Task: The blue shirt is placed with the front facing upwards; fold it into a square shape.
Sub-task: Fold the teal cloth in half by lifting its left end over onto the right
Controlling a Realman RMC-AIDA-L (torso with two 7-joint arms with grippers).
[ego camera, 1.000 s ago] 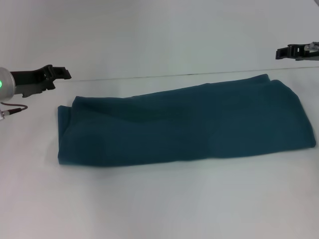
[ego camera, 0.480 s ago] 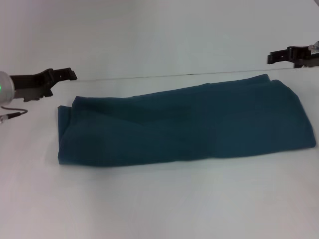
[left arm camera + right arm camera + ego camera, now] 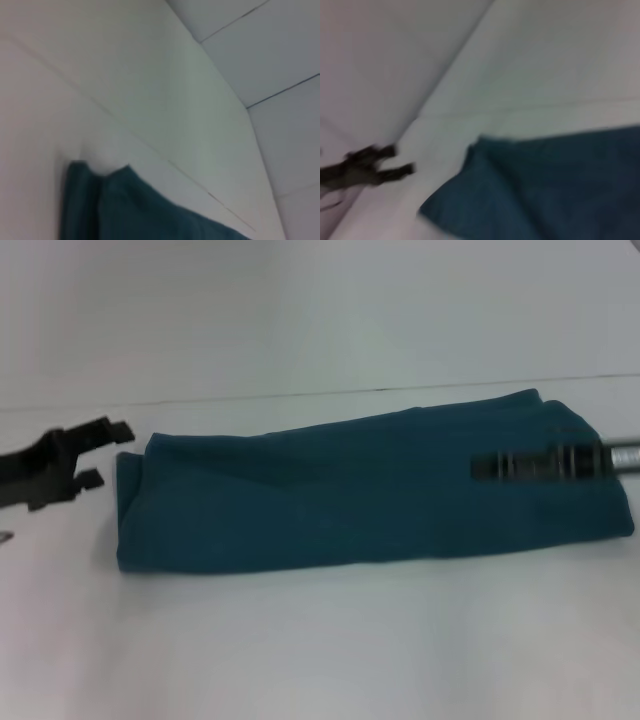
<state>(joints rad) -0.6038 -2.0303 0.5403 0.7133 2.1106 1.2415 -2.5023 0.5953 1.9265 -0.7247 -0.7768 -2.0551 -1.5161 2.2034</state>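
Both claws swung to shirt | blue shirt point(image 3: 360, 495) folded long band, lettering hidden

White worktop point(image 3: 320, 650), more worktop behind.
Has a thin dark seam point(image 3: 300, 395) running across it behind the shirt.

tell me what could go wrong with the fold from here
The blue shirt lies as a long band, not yet a square. The right gripper is over its right part and might grab only the top layer. The left gripper, open beside the left end, could drag the bunched edge and skew the fold.
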